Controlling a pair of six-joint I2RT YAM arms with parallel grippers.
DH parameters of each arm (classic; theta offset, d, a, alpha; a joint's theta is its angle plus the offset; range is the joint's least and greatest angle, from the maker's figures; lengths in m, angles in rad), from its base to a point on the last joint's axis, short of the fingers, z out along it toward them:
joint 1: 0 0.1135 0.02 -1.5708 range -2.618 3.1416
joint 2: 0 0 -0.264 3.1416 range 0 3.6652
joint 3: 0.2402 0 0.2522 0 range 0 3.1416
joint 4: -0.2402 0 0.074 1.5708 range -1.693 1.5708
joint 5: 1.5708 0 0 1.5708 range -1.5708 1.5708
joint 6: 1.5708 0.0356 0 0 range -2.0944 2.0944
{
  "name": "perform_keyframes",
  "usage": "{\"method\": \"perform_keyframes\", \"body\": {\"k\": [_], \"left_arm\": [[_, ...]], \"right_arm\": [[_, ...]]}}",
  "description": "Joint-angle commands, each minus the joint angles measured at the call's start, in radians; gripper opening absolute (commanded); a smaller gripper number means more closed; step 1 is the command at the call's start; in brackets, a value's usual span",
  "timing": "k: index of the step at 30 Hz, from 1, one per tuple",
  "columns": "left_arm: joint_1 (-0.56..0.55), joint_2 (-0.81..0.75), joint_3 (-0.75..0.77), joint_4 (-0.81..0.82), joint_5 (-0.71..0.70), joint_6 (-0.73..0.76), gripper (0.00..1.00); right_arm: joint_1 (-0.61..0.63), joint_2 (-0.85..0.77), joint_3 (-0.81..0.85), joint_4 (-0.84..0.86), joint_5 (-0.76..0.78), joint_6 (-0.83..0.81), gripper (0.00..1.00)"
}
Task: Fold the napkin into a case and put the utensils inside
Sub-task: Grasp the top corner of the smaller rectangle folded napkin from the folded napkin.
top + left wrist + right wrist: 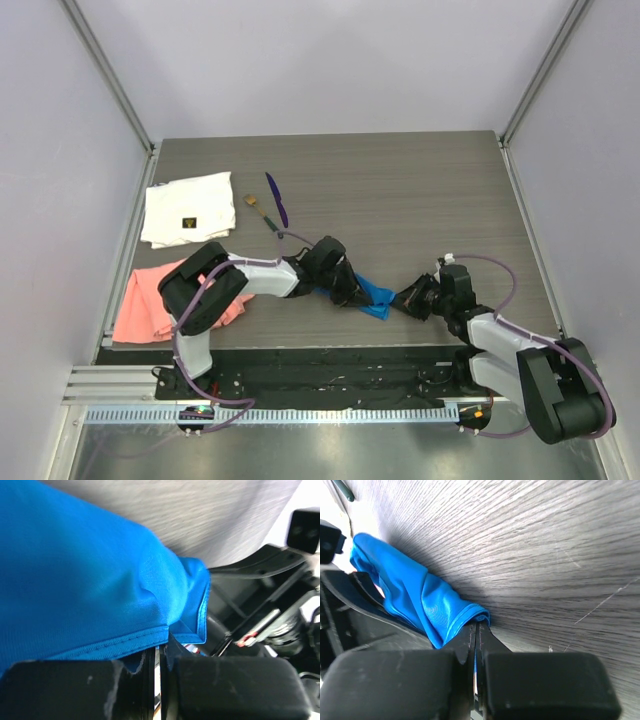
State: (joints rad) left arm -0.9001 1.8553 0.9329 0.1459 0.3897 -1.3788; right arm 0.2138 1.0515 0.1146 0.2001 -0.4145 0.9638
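The bright blue napkin (374, 296) is bunched into a narrow strip near the table's front edge, stretched between my two grippers. My left gripper (356, 296) is shut on its front edge. In the left wrist view the napkin (90, 580) fills the upper left, and the gripper (162, 651) pinches its stitched hem. My right gripper (402, 303) is shut on the right end. The right wrist view shows the gripper (477, 625) clamping a hemmed corner of the napkin (415, 595). The utensils lie apart at the back left: the purple one (277, 200) and the green-handled one (259, 212).
A white cloth with a small dark label (188, 208) lies at the back left. A salmon-pink cloth (145, 300) sits at the front left, partly under the left arm. Grey walls enclose the table on three sides.
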Motion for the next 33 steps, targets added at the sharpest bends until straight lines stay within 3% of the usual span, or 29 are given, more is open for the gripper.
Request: {"method": "perform_keyframes", "body": {"k": [1, 11, 17, 21, 24, 28, 33], "left_arm": [[-0.034, 0.001, -0.022, 0.035, 0.074, -0.002, 0.00], [-0.048, 0.076, -0.034, 0.089, 0.072, -0.022, 0.00], [-0.049, 0.090, -0.048, 0.086, 0.064, -0.019, 0.00], [-0.048, 0.087, -0.031, 0.055, 0.057, 0.004, 0.00], [-0.048, 0.081, -0.037, 0.050, 0.051, 0.004, 0.00], [-0.048, 0.076, -0.037, 0.050, 0.043, 0.007, 0.00], [-0.049, 0.078, -0.039, 0.043, 0.034, 0.007, 0.00]], "right_arm": [[-0.002, 0.037, 0.005, -0.045, 0.103, -0.024, 0.01], [-0.004, -0.007, 0.016, -0.105, 0.108, -0.052, 0.01], [-0.004, -0.122, 0.123, -0.361, 0.186, -0.091, 0.04], [-0.002, -0.203, 0.224, -0.552, 0.238, -0.181, 0.12], [0.004, -0.191, 0.269, -0.553, 0.169, -0.229, 0.13], [0.081, -0.046, 0.312, -0.509, 0.068, -0.257, 0.11], [0.191, 0.013, 0.336, -0.447, 0.066, -0.223, 0.04]]}}
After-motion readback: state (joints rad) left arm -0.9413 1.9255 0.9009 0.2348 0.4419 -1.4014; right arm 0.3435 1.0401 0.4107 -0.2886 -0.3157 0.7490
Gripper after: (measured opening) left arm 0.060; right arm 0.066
